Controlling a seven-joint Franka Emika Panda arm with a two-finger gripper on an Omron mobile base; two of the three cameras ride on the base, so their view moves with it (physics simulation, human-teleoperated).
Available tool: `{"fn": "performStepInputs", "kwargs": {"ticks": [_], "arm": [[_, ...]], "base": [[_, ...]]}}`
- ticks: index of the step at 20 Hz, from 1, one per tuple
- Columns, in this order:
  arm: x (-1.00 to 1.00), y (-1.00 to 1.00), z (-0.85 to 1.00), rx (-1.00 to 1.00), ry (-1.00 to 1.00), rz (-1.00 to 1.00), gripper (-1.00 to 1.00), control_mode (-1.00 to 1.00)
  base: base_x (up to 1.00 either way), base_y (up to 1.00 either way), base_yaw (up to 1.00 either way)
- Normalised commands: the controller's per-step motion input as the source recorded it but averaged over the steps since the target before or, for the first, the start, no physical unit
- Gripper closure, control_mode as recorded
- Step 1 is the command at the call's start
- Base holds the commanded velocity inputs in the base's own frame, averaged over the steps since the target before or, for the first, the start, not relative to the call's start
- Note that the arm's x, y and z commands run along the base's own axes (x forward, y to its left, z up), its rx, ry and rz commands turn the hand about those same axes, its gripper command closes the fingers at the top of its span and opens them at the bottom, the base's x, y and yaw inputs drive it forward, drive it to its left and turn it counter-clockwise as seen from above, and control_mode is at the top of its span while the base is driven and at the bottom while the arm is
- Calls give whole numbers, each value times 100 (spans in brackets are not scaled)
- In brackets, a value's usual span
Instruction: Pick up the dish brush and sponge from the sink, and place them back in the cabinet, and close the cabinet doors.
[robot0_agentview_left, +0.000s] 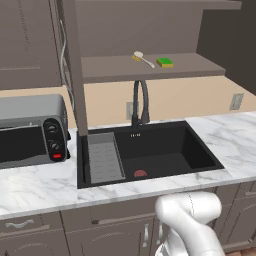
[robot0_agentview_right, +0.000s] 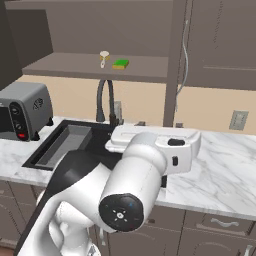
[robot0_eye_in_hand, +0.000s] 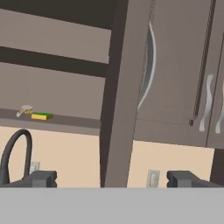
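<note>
The dish brush (robot0_agentview_left: 143, 58) and the sponge (robot0_agentview_left: 165, 62) lie side by side on the wide shelf of the open cabinet (robot0_agentview_left: 200, 65), the sponge just beside the brush at its 3 o'clock in the left base view, not touching as far as can be told. Below the shelf, the black faucet (robot0_agentview_left: 140, 102) arches over the sink (robot0_agentview_left: 165, 150), which is set in the marble desk (robot0_agentview_left: 235, 135). The left base view shows the basin interior: a grey ribbed tray (robot0_agentview_left: 104, 160) at 9 o'clock and the red drain (robot0_agentview_left: 140, 173) at 6 o'clock. In the right base view the arm covers most of the basin. A toaster oven (robot0_agentview_left: 32, 127) stands on the desk at the sink's 9 o'clock. In the hand view the pincer (robot0_eye_in_hand: 111, 178) is spread wide and empty, with one cabinet door (robot0_eye_in_hand: 120, 87) seen edge-on between its tips.
</note>
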Motion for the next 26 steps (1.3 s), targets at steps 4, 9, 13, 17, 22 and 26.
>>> {"fn": "performStepInputs", "kwargs": {"ticks": [4,9,13,17,22,26], "arm": [[0,-20,-5,0,0,5,-100,-100],[0,-18,-5,0,0,7,-100,-100],[0,-17,-3,0,0,7,-100,-100],[2,-14,-1,0,0,7,-100,-100],[7,-13,-1,0,0,7,-100,-100],[11,-10,-2,0,0,7,-100,-100]], "base": [[0,0,0],[0,0,0],[0,0,0],[0,0,0],[0,0,0],[0,0,0]]}}
